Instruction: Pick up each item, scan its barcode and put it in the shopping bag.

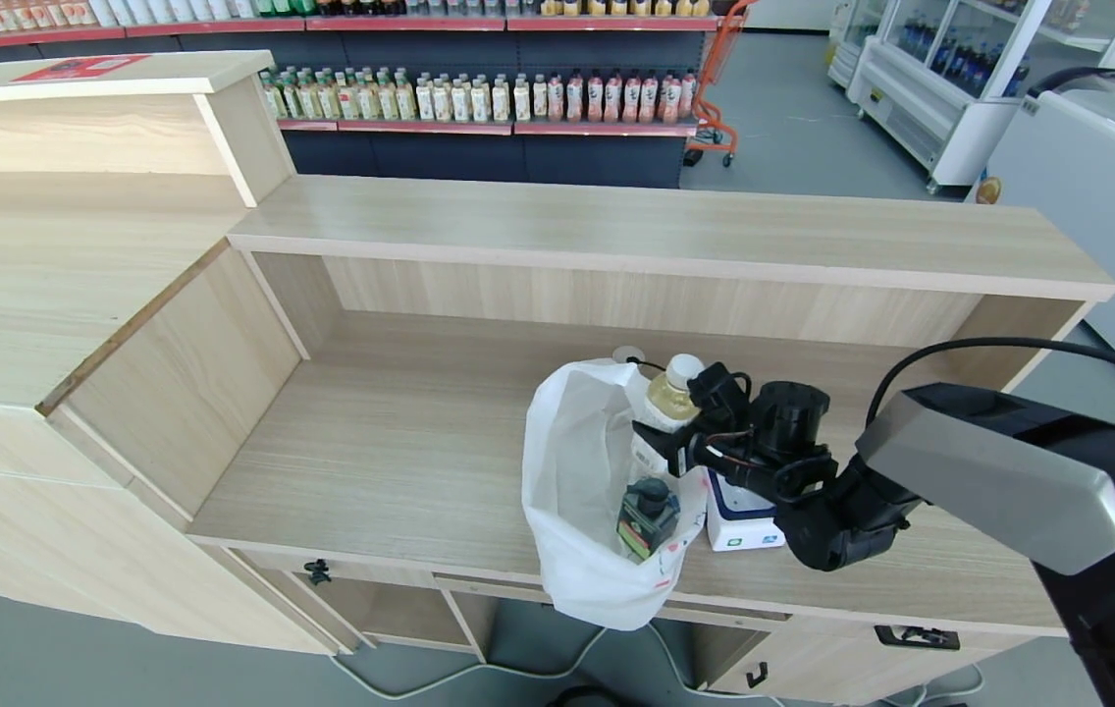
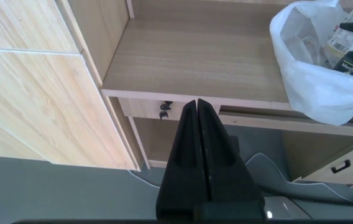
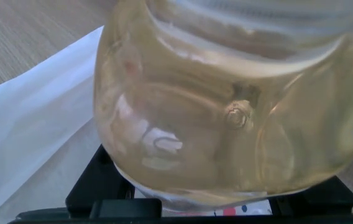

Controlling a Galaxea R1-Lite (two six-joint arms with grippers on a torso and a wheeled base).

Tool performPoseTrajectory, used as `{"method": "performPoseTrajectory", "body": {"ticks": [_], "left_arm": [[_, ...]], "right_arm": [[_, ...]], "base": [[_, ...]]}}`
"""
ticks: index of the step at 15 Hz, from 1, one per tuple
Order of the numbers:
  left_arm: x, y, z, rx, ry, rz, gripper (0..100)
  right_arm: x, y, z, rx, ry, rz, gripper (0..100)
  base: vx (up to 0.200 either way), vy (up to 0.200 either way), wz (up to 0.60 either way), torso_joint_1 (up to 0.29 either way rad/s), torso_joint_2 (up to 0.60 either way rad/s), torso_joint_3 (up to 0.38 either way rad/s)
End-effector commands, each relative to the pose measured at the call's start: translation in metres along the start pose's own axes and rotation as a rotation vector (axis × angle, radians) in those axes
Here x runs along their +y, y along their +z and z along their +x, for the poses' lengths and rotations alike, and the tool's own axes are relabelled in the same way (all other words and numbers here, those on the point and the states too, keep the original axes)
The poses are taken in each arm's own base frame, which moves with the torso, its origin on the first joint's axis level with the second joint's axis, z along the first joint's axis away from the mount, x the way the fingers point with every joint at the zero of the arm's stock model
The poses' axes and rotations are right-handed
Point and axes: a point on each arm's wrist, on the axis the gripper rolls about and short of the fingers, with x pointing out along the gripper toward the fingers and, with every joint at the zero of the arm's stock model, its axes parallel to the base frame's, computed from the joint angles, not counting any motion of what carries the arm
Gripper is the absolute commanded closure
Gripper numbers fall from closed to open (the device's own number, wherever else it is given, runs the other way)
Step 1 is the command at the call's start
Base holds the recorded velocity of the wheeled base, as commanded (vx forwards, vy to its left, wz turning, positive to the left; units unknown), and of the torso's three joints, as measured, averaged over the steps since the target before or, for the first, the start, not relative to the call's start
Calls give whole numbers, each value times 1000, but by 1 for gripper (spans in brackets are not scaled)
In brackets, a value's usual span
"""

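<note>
A clear bottle (image 1: 667,397) of pale yellow drink with a white cap stands upright over the far rim of the white shopping bag (image 1: 572,491). My right gripper (image 1: 683,442) is shut on its body. In the right wrist view the bottle (image 3: 226,99) is pressed close, with the bag (image 3: 27,124) beside it. A small dark bottle (image 1: 646,516) lies inside the bag. The white scanner (image 1: 739,516) sits on the counter just right of the bag. My left gripper (image 2: 196,104) is shut on nothing, raised in front of the counter, left of the bag (image 2: 313,87).
The bag stands at the front edge of the wooden counter (image 1: 400,442), partly overhanging it. A raised ledge (image 1: 656,231) runs along the back and a side wall (image 1: 175,383) closes the left. Drawers with black handles (image 1: 916,638) lie below. Left half of the counter is bare.
</note>
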Motion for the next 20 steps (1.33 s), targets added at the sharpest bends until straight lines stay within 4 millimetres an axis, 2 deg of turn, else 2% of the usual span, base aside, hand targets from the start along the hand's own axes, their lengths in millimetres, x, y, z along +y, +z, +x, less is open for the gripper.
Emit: {"method": "performPoseTrajectory", "body": {"ticks": [1, 13, 14, 17, 20], "left_arm": [[0, 0, 0, 0, 0, 0, 100], [0, 0, 0, 0, 0, 1, 100], [0, 0, 0, 0, 0, 0, 100], [0, 0, 0, 2, 0, 0, 100], [0, 0, 0, 0, 0, 1, 100]], "right_arm": [[-1, -5, 2, 4, 11, 0, 100], [-4, -19, -1, 24, 67, -68, 100], [-5, -20, -2, 24, 65, -68, 0], [-9, -13, -4, 12, 54, -73, 0], [-19, 6, -12, -12, 28, -81, 0]], "base": [[0, 0, 0, 0, 0, 0], [0, 0, 0, 0, 0, 0], [0, 0, 0, 0, 0, 0], [0, 0, 0, 0, 0, 0], [0, 0, 0, 0, 0, 0]]}}
